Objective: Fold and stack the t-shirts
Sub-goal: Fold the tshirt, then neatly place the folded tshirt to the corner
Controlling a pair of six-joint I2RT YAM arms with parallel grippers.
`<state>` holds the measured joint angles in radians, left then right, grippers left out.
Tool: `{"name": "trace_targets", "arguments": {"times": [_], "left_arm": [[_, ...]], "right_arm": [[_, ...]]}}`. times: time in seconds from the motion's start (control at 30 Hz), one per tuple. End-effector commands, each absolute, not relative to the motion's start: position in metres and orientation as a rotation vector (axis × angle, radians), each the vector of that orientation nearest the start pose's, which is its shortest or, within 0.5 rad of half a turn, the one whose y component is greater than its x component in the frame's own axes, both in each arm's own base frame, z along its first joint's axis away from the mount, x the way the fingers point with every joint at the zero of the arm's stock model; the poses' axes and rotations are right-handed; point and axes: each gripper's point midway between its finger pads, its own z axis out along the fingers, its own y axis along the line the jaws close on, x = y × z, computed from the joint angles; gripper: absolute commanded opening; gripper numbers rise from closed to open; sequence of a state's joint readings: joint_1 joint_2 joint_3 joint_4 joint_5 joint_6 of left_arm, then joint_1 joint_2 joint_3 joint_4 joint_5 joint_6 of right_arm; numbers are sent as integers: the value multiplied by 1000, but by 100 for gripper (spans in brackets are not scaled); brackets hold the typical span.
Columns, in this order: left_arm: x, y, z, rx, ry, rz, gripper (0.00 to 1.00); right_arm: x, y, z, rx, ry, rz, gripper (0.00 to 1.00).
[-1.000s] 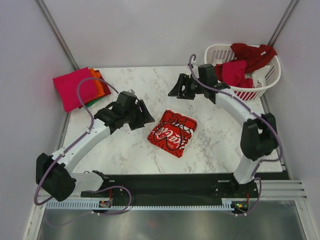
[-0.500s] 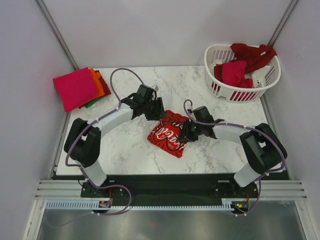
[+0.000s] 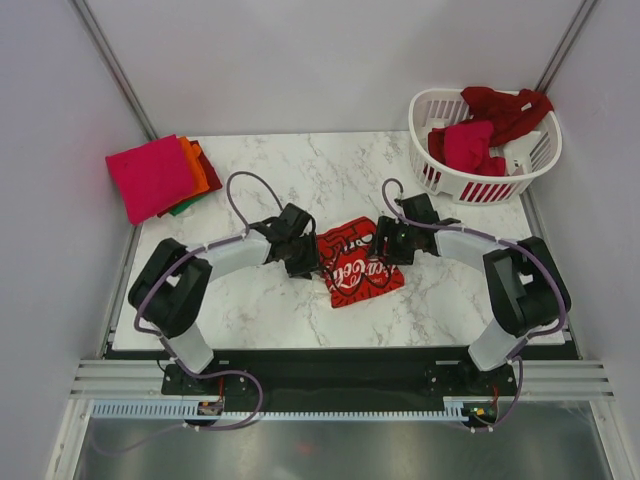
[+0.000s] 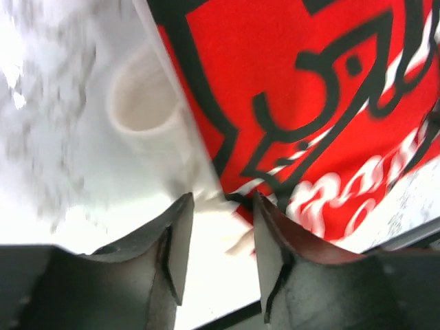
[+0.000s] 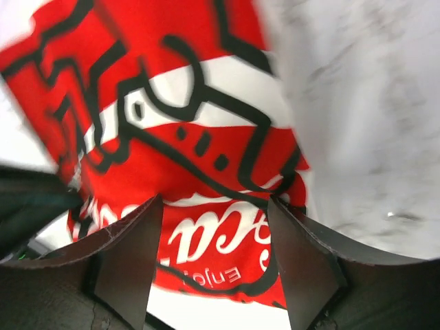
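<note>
Flanking the folded red Coca-Cola-script cloth t-shirt (image 3: 358, 270): left gripper (image 4: 221, 201) narrowly parted, right gripper (image 5: 214, 201) wide; next, pinch its edges for stacking.

A folded red t-shirt (image 3: 358, 268) bears the white script "Coca-Cola" across its front. In the right wrist view, part of that script appears upside down on the shirt, with small white letters "Enjo" beneath. In the left wrist view the lettering is too blurred to read.

4 folded tees (image 3: 150, 178) stacked, 1 Coke tee (image 3: 355, 268), 2 red tees (image 3: 470, 145) in 1 basket (image 3: 480, 190), 2 arms (image 3: 232, 250).
</note>
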<state>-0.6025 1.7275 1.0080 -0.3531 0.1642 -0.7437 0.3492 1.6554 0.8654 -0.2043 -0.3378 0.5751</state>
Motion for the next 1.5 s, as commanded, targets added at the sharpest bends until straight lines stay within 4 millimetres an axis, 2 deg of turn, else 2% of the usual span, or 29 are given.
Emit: {"name": "trace_targets", "arguments": {"times": [0.0,0.03,0.07,0.13,0.17,0.2,0.3,0.33,0.37,0.47,0.53,0.57,0.63,0.7,0.8,0.87,0.93,1.03,1.17,1.47], "left_arm": [[268,-243,55,-184,2724,-539,49],[274,-241,79,-169,2650,-560,51],[278,-241,93,-155,2609,-567,53],[287,-234,118,-126,2527,-537,61],[289,-230,133,-118,2477,-541,65],[291,-227,138,-112,2455,-524,67],[294,-215,128,-108,2456,-448,67],[292,-214,120,-120,2478,-444,67],[292,-217,112,-122,2496,-450,65],[290,-235,97,-118,2497,-572,64],[284,-243,88,-124,2510,-646,64],[289,-249,89,-126,2489,-679,64],[289,-255,80,-120,2495,-714,64],[294,-263,79,-122,2478,-756,64],[294,-270,66,-153,2496,-793,66],[294,-271,58,-178,2493,-807,70],[299,-275,60,-200,2454,-839,73],[301,-274,54,-215,2454,-830,78],[303,-272,42,-254,2464,-801,83],[319,-272,19,-371,2459,-752,80]], "right_arm": [[297,129,-3,155,2810,262,72],[298,129,2,137,2807,261,72],[300,131,10,124,2790,272,72],[302,135,28,82,2773,274,72],[304,139,43,62,2738,291,72],[305,142,57,49,2726,298,73],[306,159,99,-17,2644,375,74],[301,172,109,-56,2632,465,74],[300,180,123,-69,2601,526,74],[291,208,139,-135,2558,756,71],[291,218,136,-151,2546,835,67],[288,225,130,-174,2558,888,66],[292,229,118,-186,2552,899,62],[294,229,91,-184,2596,884,56],[291,224,49,-171,2679,841,51],[286,220,26,-160,2735,816,50],[280,213,7,-139,2776,763,51],[270,206,-6,-127,2814,737,52],[262,206,-10,-129,2824,755,52],[259,209,-7,-140,2823,790,52]]}}
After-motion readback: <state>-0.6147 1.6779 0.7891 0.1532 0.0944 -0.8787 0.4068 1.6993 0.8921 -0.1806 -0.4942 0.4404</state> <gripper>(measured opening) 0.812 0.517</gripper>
